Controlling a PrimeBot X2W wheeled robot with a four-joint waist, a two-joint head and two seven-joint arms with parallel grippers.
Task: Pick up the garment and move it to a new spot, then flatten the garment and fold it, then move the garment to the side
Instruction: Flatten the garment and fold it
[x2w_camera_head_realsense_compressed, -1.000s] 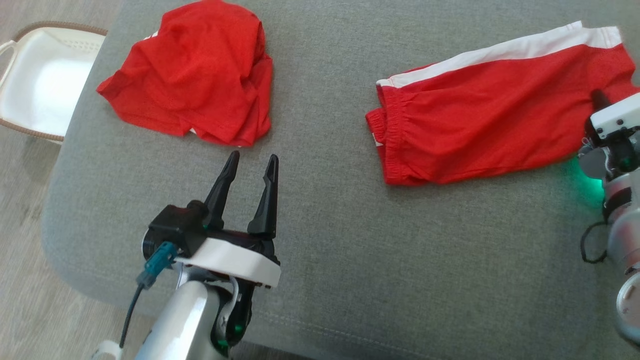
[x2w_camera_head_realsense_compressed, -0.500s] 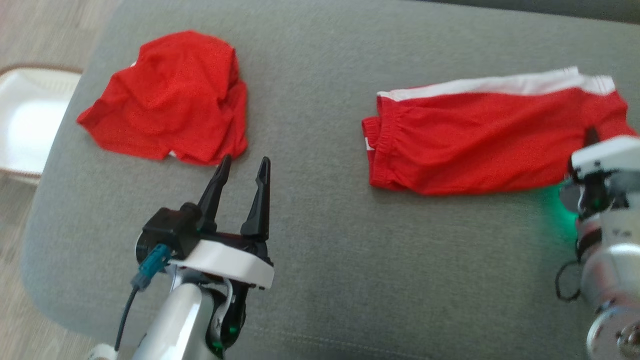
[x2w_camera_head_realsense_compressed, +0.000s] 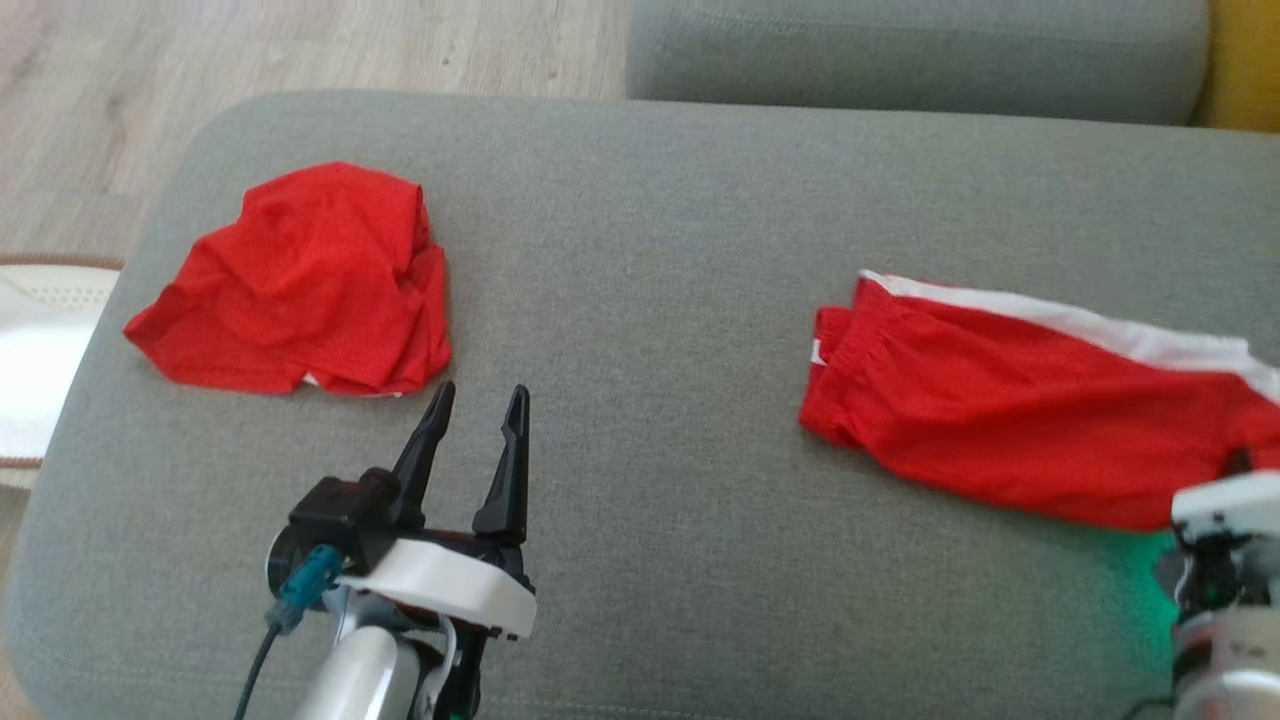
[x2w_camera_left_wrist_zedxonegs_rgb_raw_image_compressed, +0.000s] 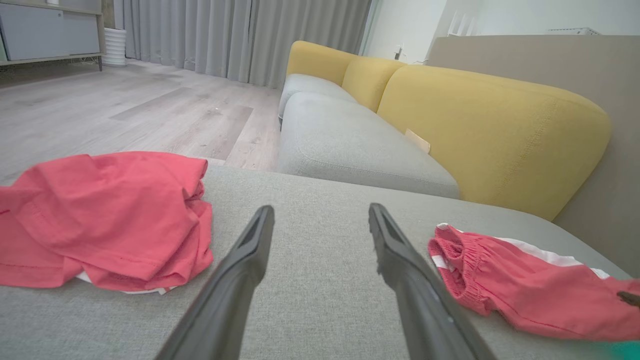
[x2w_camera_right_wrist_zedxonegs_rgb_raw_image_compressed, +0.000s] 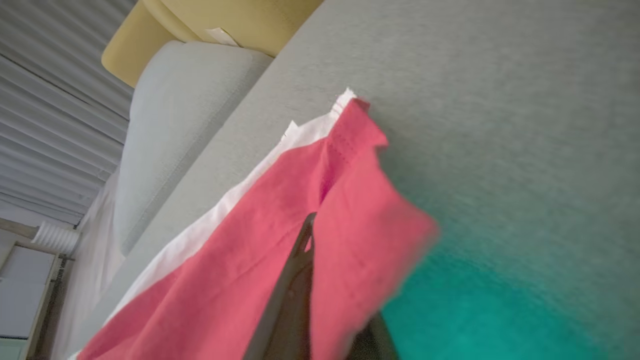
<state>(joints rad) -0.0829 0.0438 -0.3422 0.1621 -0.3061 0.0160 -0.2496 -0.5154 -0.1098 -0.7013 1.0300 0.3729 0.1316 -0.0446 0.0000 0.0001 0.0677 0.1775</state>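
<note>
Right wrist view: the red shorts (x2w_camera_right_wrist_zedxonegs_rgb_raw_image_compressed: 240, 260) are pinched by the closed right gripper (x2w_camera_right_wrist_zedxonegs_rgb_raw_image_compressed: 306, 235), while in the head view the left gripper (x2w_camera_head_realsense_compressed: 475, 398) is held wide open near a crumpled red garment (x2w_camera_head_realsense_compressed: 300, 290).

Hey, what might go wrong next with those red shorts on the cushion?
The right end effector pinches only an edge of the shorts, so the fabric may slip free when pulled. The rest lies on the cushion and could bunch if dragged. The open left end effector, near the crumpled garment, might snag it.
</note>
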